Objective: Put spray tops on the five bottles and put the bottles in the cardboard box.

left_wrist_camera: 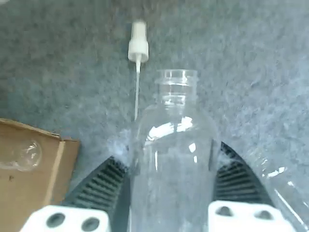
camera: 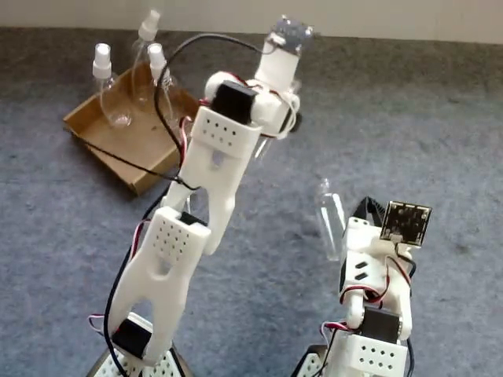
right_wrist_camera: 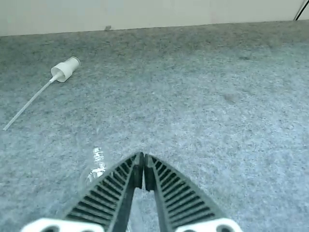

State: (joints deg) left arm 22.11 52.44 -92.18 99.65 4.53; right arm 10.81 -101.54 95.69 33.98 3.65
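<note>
My left gripper (left_wrist_camera: 171, 166) is out at the far middle of the scene, to the right of the cardboard box (camera: 100, 143). It is clamped on a clear, open-necked bottle (left_wrist_camera: 171, 140), with one ribbed finger pressed against each side of the body. The bottle's bare threaded mouth points away from my wrist. Just beyond that mouth a loose spray top (left_wrist_camera: 137, 46) lies on the grey carpet (camera: 440, 141), its thin dip tube trailing back toward the bottle I hold.

The box sits at the far left with three capped bottles (camera: 118, 102) standing in it, white spray heads uppermost. From my left wrist I see a corner of the box wall and the rounded base of one of those bottles.

My right gripper (right_wrist_camera: 144, 166) is at the near right, low over the carpet, its two fingers pressed together at the tips with nothing between them. A second bare bottle (camera: 330, 220) lies on its side on the carpet just left of that arm, its neck pointing to the far side. Its threaded mouth is close beside my closed fingers, outside them.
</note>
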